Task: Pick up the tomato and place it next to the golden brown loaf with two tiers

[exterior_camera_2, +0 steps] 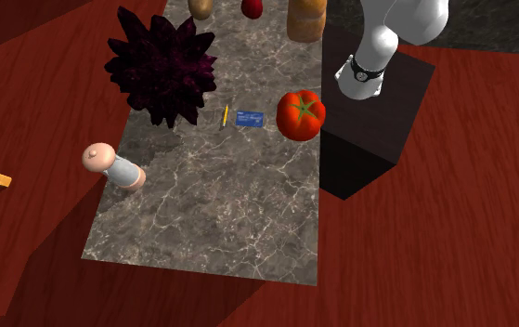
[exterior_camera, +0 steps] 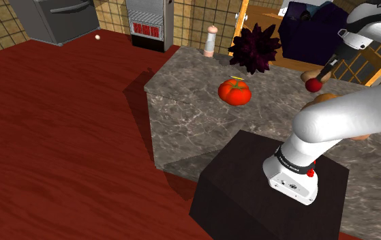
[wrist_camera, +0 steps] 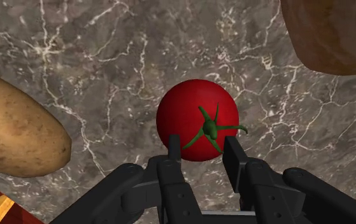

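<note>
- Two black fingers of the hand (wrist_camera: pixel 203 141) stand apart and open. A small tomato (wrist_camera: pixel 197 119), round and red with a green stem, shows just past their tips. Whether the pads touch it cannot be told.
- One grey marble table (exterior_camera: pixel 195 116) carries the small tomato, which sits at the end where the white arm (exterior_camera: pixel 339 119) reaches over.
- One speckled tan potato (wrist_camera: pixel 17 130) lies just beside the small tomato.
- One golden-brown loaf (wrist_camera: pixel 335 32) lies near the small tomato on the side opposite the potato, so the small tomato is between the two and clear of both.
- One black box stand (exterior_camera: pixel 270 198) sits against the table's long edge, a little farther from the small tomato than the loaf.
- One large tomato (exterior_camera: pixel 234 91), ribbed with a green top, rests well apart from the small tomato, towards the shoulder view's left and close to the table edge by the stand.
- Two small items, a blue card (exterior_camera_2: pixel 250 118) and a thin yellow stick (exterior_camera_2: pixel 226 116), lie about as far from the small tomato as the large tomato does, further in from that edge.
- One dark purple spiky plant (exterior_camera_2: pixel 162 67) stands on the far side of the table, across from the small tomato.
- One pale pink-and-grey shaker (exterior_camera_2: pixel 113 167) is the thing on the table farthest from the small tomato.
- All around the table lies a red-brown wood floor (exterior_camera: pixel 59 136).
</note>
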Controlling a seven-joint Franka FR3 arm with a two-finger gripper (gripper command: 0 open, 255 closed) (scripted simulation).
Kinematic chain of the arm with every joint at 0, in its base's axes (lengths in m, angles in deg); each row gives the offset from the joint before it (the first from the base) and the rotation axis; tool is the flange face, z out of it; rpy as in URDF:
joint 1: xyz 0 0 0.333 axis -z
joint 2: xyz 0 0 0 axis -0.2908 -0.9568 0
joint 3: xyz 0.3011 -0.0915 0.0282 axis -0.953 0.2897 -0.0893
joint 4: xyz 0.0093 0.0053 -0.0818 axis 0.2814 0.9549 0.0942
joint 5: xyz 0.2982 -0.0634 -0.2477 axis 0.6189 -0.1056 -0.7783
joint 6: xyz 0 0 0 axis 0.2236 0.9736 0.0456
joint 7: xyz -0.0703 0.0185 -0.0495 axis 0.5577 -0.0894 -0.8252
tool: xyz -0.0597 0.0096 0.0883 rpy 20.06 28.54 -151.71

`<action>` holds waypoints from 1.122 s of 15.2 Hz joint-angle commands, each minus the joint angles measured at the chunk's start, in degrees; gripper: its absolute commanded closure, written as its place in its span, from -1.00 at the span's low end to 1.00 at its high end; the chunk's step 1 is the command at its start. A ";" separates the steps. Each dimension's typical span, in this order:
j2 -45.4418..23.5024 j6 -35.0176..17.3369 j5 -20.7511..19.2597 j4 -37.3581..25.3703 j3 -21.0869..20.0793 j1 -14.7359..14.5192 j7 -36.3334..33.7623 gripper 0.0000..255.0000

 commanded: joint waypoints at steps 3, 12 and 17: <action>-1.34 -3.32 -0.19 1.82 2.02 -0.77 0.55 1.00; -3.74 -8.36 -0.18 4.32 5.44 -2.38 1.62 1.00; -3.74 -8.36 -0.18 4.32 5.44 -2.39 1.62 1.00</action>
